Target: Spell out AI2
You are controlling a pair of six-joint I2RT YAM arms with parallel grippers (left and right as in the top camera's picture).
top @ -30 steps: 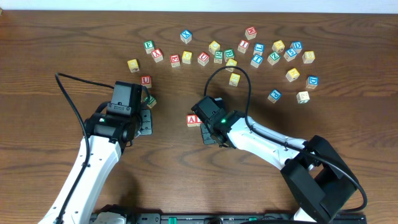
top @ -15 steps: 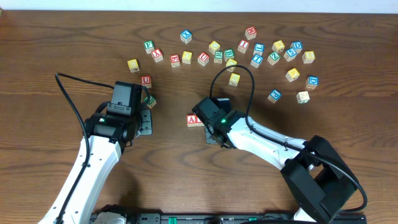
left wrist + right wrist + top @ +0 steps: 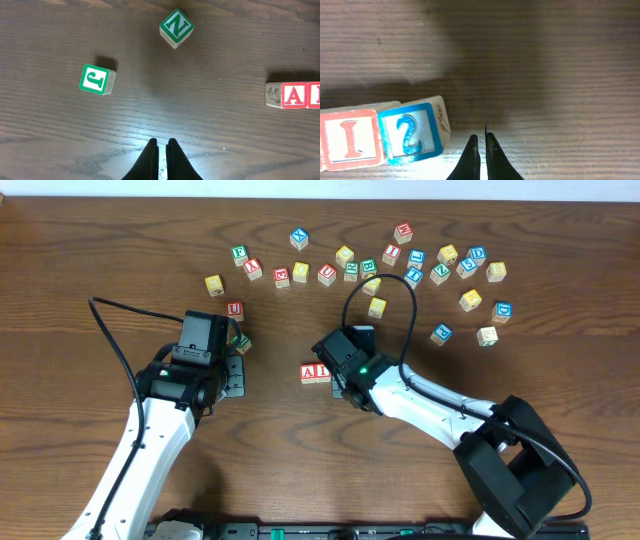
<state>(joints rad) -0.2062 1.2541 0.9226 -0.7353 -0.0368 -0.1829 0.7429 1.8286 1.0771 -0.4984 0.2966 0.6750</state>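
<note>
The left arm and the right arm are white rounded tubes with black joints, each carries a thin black cable, the right one shows a small green light, and the left gripper and right gripper have thin black fingers.

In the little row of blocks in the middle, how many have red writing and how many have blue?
Red writing: 2 (A block, I block)
Blue writing: 1 (2 block)
Total: 3
</note>
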